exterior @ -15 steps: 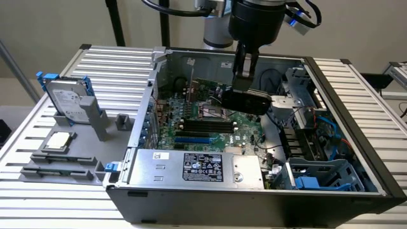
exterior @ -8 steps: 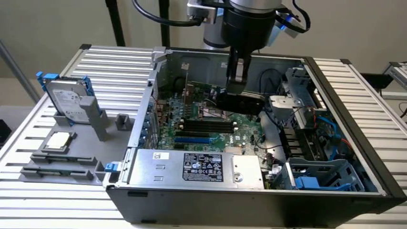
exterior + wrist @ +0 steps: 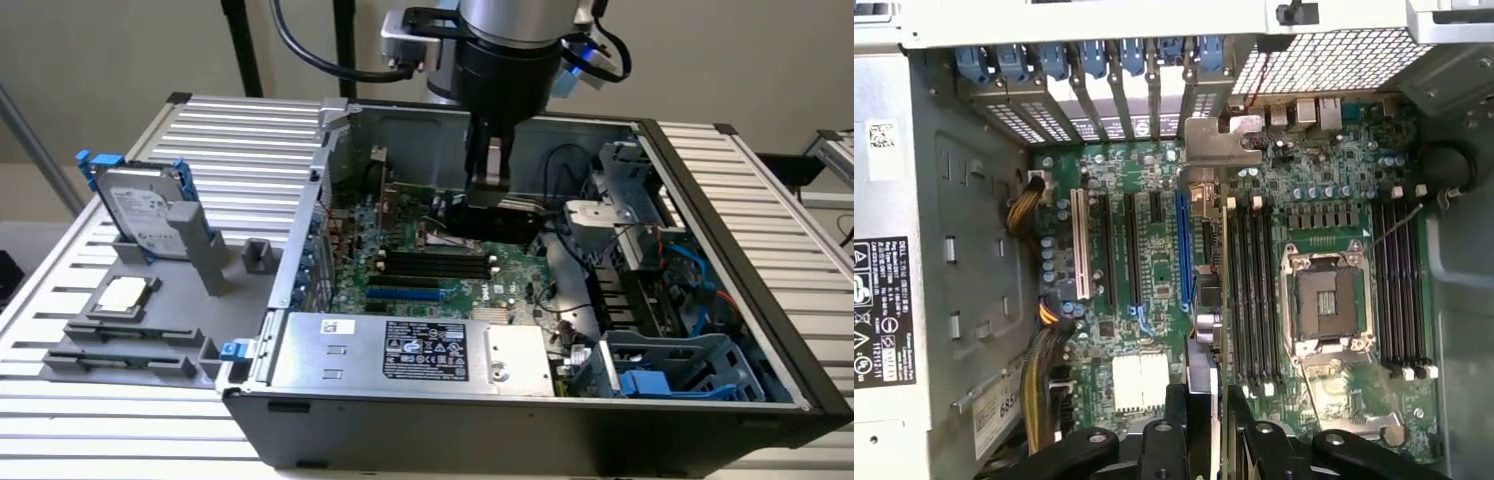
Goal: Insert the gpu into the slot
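My gripper (image 3: 487, 185) reaches down into the open computer case and is shut on the gpu (image 3: 497, 218), a thin black card hanging above the green motherboard (image 3: 400, 262). In the wrist view the gripper (image 3: 1204, 425) holds the gpu (image 3: 1204, 320) edge-on, and the card's metal bracket (image 3: 1219, 140) points toward the case's rear slot covers. The bright blue slot (image 3: 1184, 245) runs parallel to the card and lies just beside its edge. In the exterior view the slot (image 3: 404, 294) sits lower on the board, toward the power supply. The card hangs above the board, apart from the slot.
A silver power supply (image 3: 400, 350) fills the case's near side. Black memory slots (image 3: 1249, 290) and the CPU socket (image 3: 1332, 300) flank the card. A white slot (image 3: 1080, 245) and yellow cables (image 3: 1039, 370) lie beyond the blue one. A hard drive (image 3: 140, 215) stands outside the case.
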`<state>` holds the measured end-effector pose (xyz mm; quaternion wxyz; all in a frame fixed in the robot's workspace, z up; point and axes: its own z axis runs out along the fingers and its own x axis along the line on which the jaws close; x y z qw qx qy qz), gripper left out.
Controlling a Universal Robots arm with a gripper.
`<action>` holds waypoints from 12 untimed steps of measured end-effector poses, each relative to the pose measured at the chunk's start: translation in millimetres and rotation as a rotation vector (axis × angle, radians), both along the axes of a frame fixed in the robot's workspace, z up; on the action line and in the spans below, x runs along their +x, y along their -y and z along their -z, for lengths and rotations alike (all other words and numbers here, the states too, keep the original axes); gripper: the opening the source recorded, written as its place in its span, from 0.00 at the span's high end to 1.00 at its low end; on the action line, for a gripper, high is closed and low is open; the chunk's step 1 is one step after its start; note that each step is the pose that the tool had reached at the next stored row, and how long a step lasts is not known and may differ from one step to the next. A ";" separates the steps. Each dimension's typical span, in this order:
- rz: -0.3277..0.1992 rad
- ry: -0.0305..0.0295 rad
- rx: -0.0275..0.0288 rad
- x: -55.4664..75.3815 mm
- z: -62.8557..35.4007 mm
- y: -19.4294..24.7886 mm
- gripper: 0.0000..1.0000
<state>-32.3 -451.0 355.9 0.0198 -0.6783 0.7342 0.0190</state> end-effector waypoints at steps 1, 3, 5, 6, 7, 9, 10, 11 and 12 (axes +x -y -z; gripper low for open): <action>-0.008 0.0006 0.0016 -1.0 1.7 0.0 0.74; -0.021 0.0020 0.0047 -4.2 5.3 0.0 0.74; -0.031 0.0030 0.0064 -8.3 8.9 0.0 0.74; -0.035 0.0032 0.0067 -10.8 10.7 0.0 0.74; -0.038 0.0033 0.0068 -13.6 12.5 0.0 0.74; -0.044 0.0035 0.0068 -19.5 16.2 0.0 0.74; -0.047 0.0036 0.0069 -22.7 18.1 0.0 0.74; -0.049 0.0035 0.0068 -26.1 19.9 0.0 0.74; -0.050 0.0036 0.0069 -29.6 21.7 0.0 0.74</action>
